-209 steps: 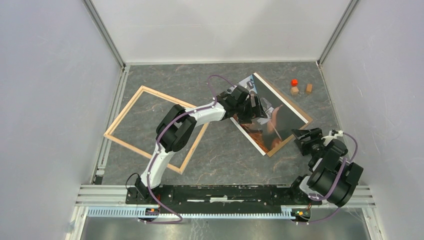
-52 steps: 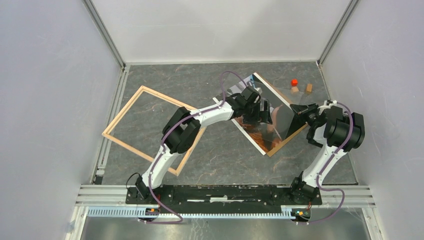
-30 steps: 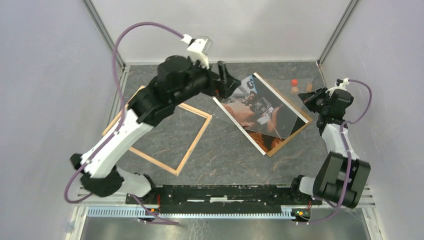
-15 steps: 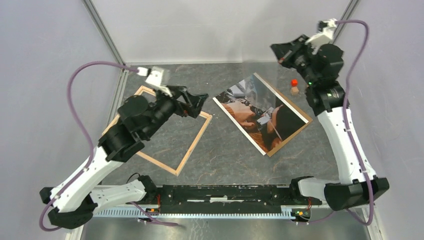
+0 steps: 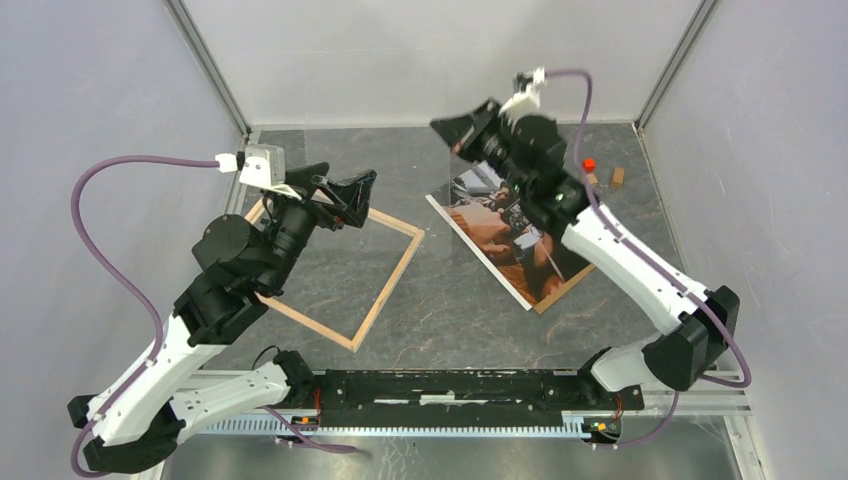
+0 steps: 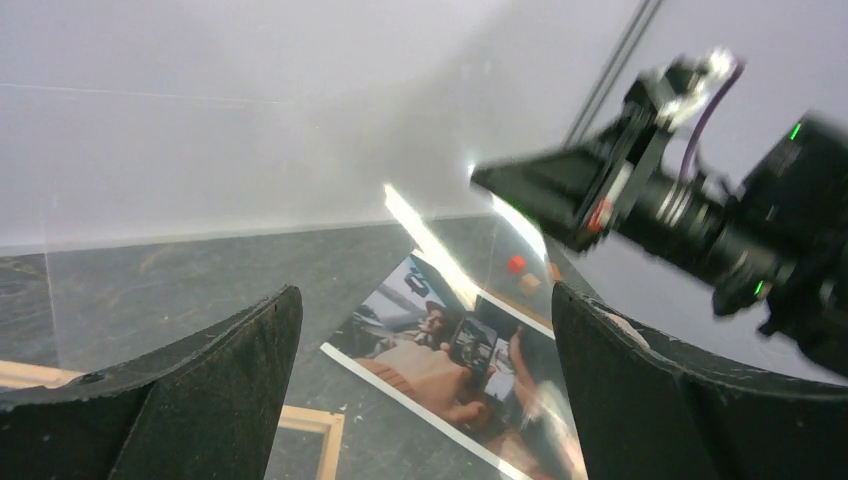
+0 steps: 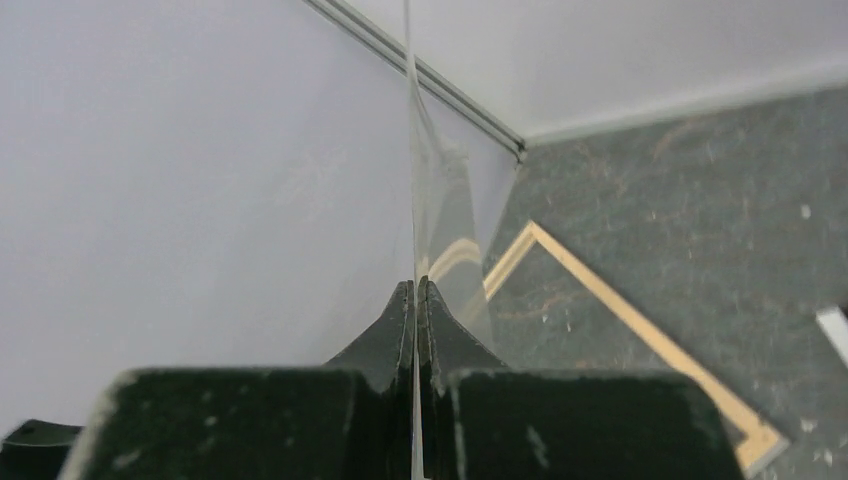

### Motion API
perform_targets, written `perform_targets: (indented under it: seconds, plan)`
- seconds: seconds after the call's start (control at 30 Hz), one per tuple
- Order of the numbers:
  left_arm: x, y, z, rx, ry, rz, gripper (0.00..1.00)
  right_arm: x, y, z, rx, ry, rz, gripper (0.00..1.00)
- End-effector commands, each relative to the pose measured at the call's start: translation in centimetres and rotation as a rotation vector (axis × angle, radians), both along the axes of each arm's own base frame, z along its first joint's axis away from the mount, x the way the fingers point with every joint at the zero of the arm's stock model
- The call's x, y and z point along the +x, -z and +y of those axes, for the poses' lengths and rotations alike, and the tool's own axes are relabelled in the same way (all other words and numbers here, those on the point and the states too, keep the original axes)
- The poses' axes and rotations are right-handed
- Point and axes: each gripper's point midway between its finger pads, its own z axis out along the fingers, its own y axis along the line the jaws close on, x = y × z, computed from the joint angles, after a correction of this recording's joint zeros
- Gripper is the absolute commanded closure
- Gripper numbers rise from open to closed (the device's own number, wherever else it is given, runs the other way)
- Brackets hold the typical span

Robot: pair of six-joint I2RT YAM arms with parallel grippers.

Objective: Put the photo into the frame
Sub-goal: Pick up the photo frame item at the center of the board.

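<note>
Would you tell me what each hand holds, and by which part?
The right hand pinches a clear pane by its edge; the left hand is open and empty.

Overhead view, two raised wrist views, the frame [image 5: 386, 290] in all three.

Robot lab test cell, not a home or shop. Plain white panel walls [image 5: 100, 100] on three sides, held by aluminium corner posts [image 5: 208, 65]. Dark stone-pattern tabletop [image 5: 450, 300]. Left arm [image 5: 175, 335] and right arm [image 5: 625, 260] bolted to a black base rail [image 5: 450, 385] at the near edge. Purple cables [image 5: 150, 160] loop loose in the open.
</note>
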Motion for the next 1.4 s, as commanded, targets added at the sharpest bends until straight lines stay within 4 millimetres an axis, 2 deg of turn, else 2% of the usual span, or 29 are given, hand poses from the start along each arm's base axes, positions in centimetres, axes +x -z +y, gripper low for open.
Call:
perform_targets:
  seconds: [0.0,0.03,0.07,0.13,0.33,0.47,0.63,0.77,0.9,0.97,1.1,1.2,1.37]
  plan:
    - [0.8,-0.7,1.4,0.023,-0.089,-0.045,0.0,-0.8,5.2,0.2,0.27,0.078,0.12,1.0]
    - [0.9,-0.6,1.4,0.025,-0.091,-0.044,0.0,-1.6,8.5,0.4,0.292,0.098,0.173,1.0]
    - [1.0,-0.5,1.3,0.029,-0.094,-0.043,0.0,-2.1,10.9,0.2,0.311,0.129,0.195,1.0]
    - [1.4,-0.1,1.1,0.046,-0.102,-0.036,0.0,-2.6,14.1,-0.4,0.325,0.19,0.225,1.0]
    - [1.9,0.8,-0.1,0.072,-0.077,-0.014,0.0,-3.8,20.9,-3.1,0.327,0.345,0.269,1.0]
    - [2.5,1.5,-0.6,0.097,-0.088,0.003,0.0,-5.1,24.3,-3.5,0.303,0.369,0.312,1.0]
    - [2.8,2.1,-1.4,0.108,-0.065,0.018,0.0,-7.2,27.5,-2.4,0.255,0.34,0.354,0.99]
    - [3.2,2.6,-1.5,0.132,-0.085,0.027,0.0,-8.9,29.6,-1.2,0.194,0.261,0.367,0.8]
    - [3.4,2.8,-1.8,0.138,-0.077,0.031,0.0,-10.2,30.8,-0.3,0.129,0.159,0.332,0.56]
    - [3.4,3.0,-1.9,0.141,-0.075,0.035,0.0,-10.7,31.2,0.1,0.101,0.118,0.316,0.51]
    - [3.8,3.6,-2.5,0.155,-0.069,0.05,0.0,-11.9,32.1,1.5,0.039,0.004,0.274,0.45]
    - [3.8,3.8,-3.2,0.154,-0.041,0.06,0.0,-13.0,32.6,3.1,0.033,-0.106,0.254,0.45]
    - [4.1,4.5,-3.6,0.164,-0.042,0.076,0.0,-14.2,33.9,4.2,0.035,-0.191,0.28,0.42]
